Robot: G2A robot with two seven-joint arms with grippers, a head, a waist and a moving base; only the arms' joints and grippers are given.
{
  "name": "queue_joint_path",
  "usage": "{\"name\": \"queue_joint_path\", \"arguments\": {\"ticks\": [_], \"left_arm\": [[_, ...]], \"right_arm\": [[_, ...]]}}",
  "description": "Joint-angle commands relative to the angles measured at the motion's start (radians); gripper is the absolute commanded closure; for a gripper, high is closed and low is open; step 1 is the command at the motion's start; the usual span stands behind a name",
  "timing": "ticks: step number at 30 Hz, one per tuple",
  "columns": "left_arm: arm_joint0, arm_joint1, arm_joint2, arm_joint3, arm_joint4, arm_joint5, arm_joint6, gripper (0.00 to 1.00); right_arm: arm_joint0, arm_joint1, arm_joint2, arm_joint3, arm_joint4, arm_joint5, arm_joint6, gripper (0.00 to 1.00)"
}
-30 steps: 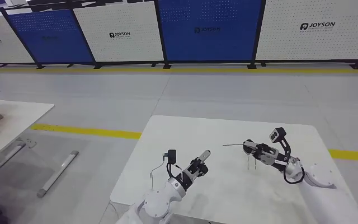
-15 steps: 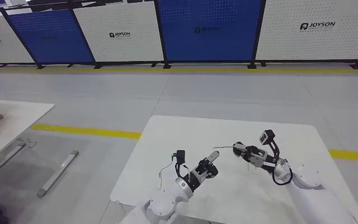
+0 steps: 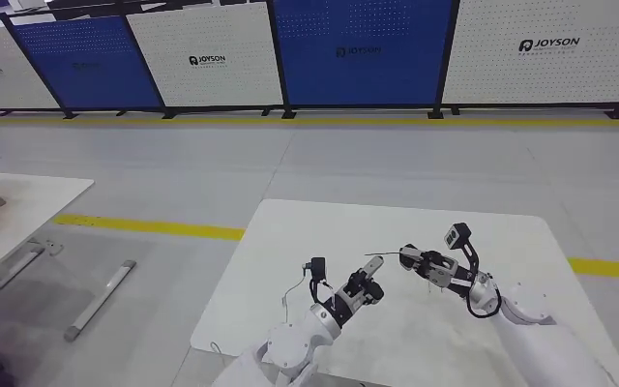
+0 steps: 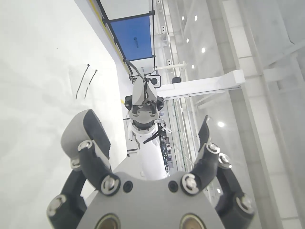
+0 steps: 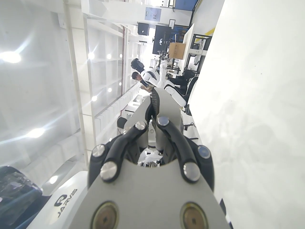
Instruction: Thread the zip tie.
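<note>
One thin black zip tie (image 3: 383, 254) clamped in the right tool (image 3: 404, 253), left tool (image 3: 371, 279) spread apart.

My left tool (image 4: 150, 125) hung with fingers spread wide, facing my right tool (image 3: 407, 254), which was pinched tight on the zip tie (image 3: 383, 254).

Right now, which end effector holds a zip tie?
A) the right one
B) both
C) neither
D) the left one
A: the right end effector is shut on a zip tie that sticks out toward the left end effector, whose fingers stand apart with nothing between them.
</note>
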Motion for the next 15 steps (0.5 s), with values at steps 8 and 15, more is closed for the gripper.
{"name": "queue_joint_path", "arguments": {"ticks": [8,15], "left_arm": [[-0.171,-0.055,0.101,0.143,0.015,0.011,0.184,0.00],[-0.171,-0.055,0.101,0.143,0.015,0.011,0.184,0.00]], "right_arm": [[0.000,0.000,0.000,0.000,0.000,0.000,0.000,1.00],[0.000,0.000,0.000,0.000,0.000,0.000,0.000,1.00]]}}
